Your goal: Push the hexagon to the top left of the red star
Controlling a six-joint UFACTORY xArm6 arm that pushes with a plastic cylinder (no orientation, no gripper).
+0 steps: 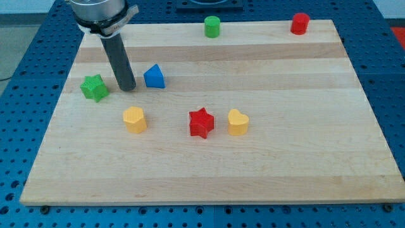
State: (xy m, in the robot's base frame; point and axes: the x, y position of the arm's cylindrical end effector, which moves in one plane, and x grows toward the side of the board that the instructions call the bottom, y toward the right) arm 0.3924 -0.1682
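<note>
Pale wood makes up the board [209, 183], a planked slab resting on a blue perforated table [19, 126]; the arm comes down from the view's top left and ends in a dark rod, and my tip [128, 88] sits on the board between two blocks; there are no jaws on this arm to be open or closed, only the plain rod. Just to the view's left of the tip stands the green star [94, 87], near but not clearly touching; just to the view's right stands the blue triangular block [154, 76], with a thin strip of wood showing between it and the rod.

Below the tip, toward the view's bottom, lies the yellow hexagon [134, 119], apart from the rod; it sits to the view's left of the red star [202, 122], at roughly the same height in the view, with a clear stretch of board between them. Just beside the red star, on the view's right, is the yellow heart [238, 122]; the two are close, with a narrow gap.

Along the view's top edge stand the green cylinder [212, 26], near the middle, and the red cylinder [299, 23], toward the right corner; both are well apart from the rest.
</note>
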